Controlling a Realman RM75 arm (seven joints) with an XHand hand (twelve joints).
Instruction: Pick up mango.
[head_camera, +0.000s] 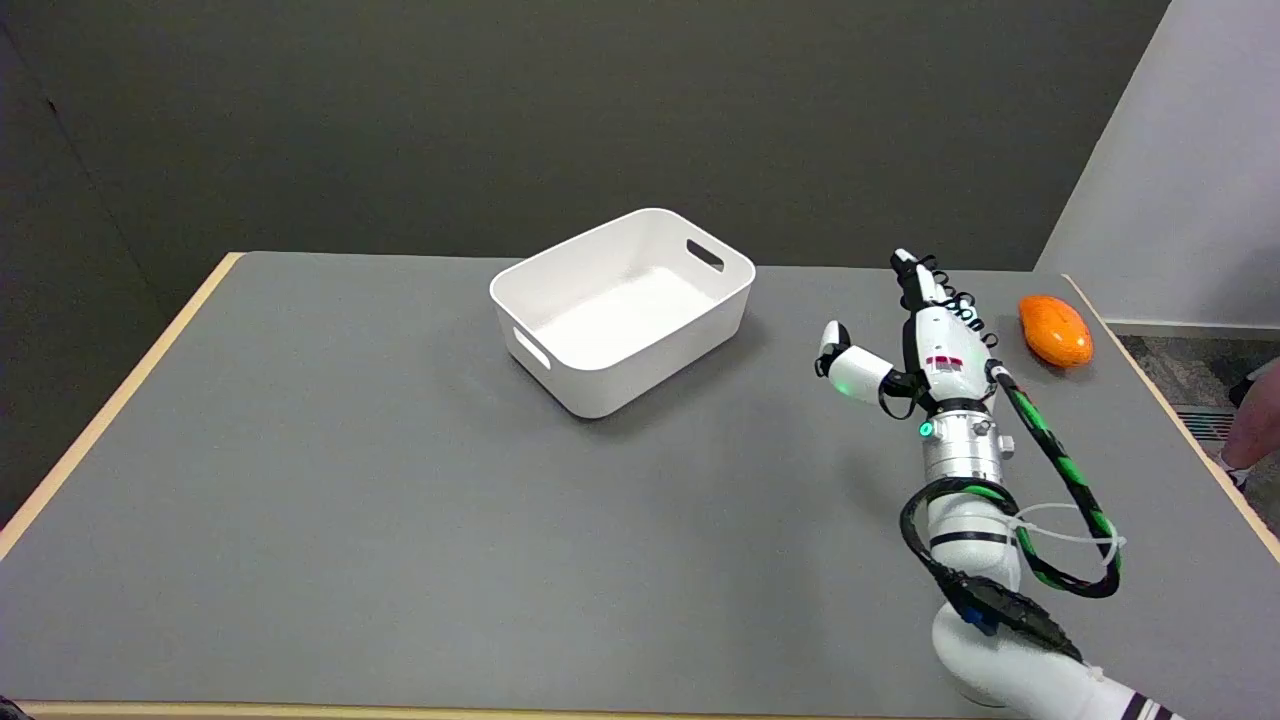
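Reaching across the grey table (400, 480), the right robot hand (925, 340) hovers with fingers extended and thumb splayed wide, holding nothing, likely readied to wrap a rounded fruit. The orange mango (1055, 331) lies near the table's far right edge, just beside the hand and not touching it. A white bin (620, 310) sits well apart to the left, perhaps as a drop-off.

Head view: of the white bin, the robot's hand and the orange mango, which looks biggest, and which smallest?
1. White bin: clearly the largest.
2. Right hand: mid-sized with its fingers spread, though it sits nearer the camera, which may flatter it.
3. Mango: smallest.
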